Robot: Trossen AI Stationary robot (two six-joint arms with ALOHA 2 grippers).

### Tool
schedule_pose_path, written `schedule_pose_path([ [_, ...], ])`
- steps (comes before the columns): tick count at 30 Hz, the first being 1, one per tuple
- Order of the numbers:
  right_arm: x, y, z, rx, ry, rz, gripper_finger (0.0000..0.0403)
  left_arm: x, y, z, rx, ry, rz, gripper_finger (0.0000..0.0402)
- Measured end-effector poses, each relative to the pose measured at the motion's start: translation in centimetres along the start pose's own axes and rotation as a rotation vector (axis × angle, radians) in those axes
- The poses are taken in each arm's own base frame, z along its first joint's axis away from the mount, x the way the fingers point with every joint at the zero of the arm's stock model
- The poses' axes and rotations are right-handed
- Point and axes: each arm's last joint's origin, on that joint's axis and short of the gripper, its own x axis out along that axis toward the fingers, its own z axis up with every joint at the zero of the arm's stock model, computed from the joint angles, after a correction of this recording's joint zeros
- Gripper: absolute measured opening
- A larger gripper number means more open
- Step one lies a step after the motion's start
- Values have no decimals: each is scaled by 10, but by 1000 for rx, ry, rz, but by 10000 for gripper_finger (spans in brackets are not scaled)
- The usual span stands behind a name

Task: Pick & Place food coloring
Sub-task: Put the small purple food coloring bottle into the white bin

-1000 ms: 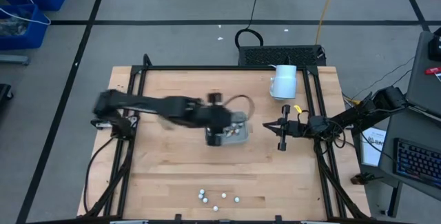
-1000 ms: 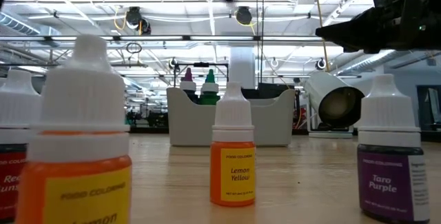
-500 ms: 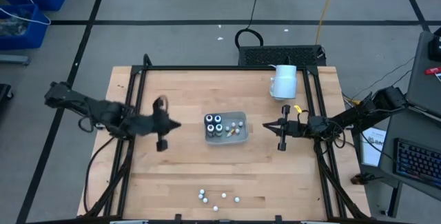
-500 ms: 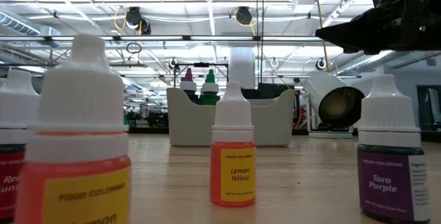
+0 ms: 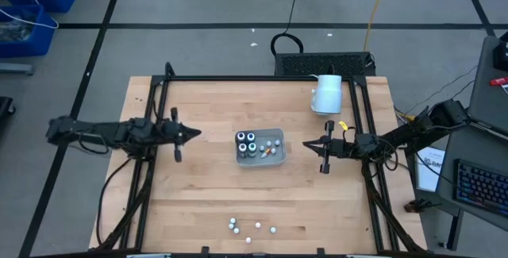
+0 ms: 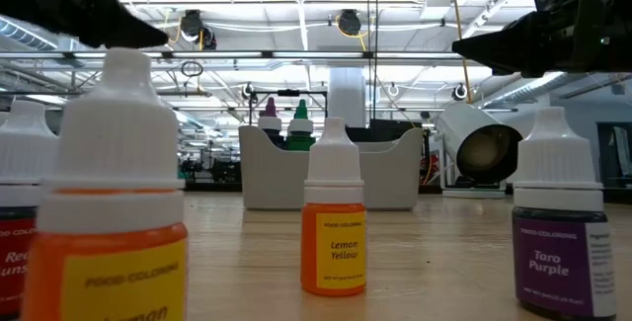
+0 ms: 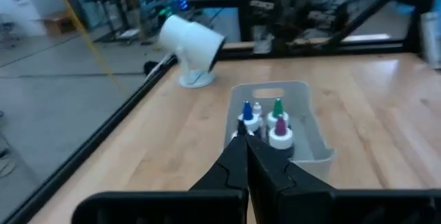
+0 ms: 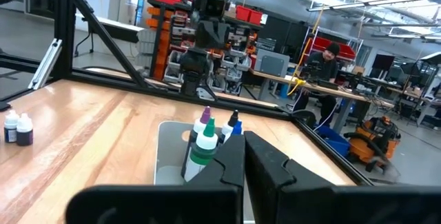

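A pale grey tray stands mid-table with several food coloring bottles upright in it; their blue, green and purple tips show in the left wrist view. More bottles stand loose on the wood by the near edge, among them Lemon Yellow and Taro Purple. My left gripper is shut, held level left of the tray, pointing at it and holding nothing. My right gripper is shut, level, just right of the tray, holding nothing.
A large white cylinder lies tipped at the far right of the table. A black frame runs along the table's sides. Bare wood lies between the tray and the loose bottles. A person sits in the room beyond.
My left gripper has drawn back from over the tray toward the table's left edge, sinking and tipping up to nearly level. The bottles in the tray, covered by it before, now show. My right arm has kept still.
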Motion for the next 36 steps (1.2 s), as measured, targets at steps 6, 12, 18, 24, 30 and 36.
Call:
schedule_pose_path([
  [6,0,0,0,-16,0,0,0,-8,5,-35,-15,-98,-53,3],
  [12,0,0,0,-17,-1,3,0,-10,5,-56,-34,-182,-54,2],
  [18,1,1,-2,-22,33,13,0,-10,4,-56,-32,-213,-102,4],
  [24,33,20,22,-21,241,112,0,-9,5,-57,-28,-193,-64,34],
  [30,68,64,65,-21,406,261,0,-8,5,-58,-39,-181,-63,45],
  [36,90,131,101,-84,477,384,0,-7,4,-59,-90,-163,-68,46],
])
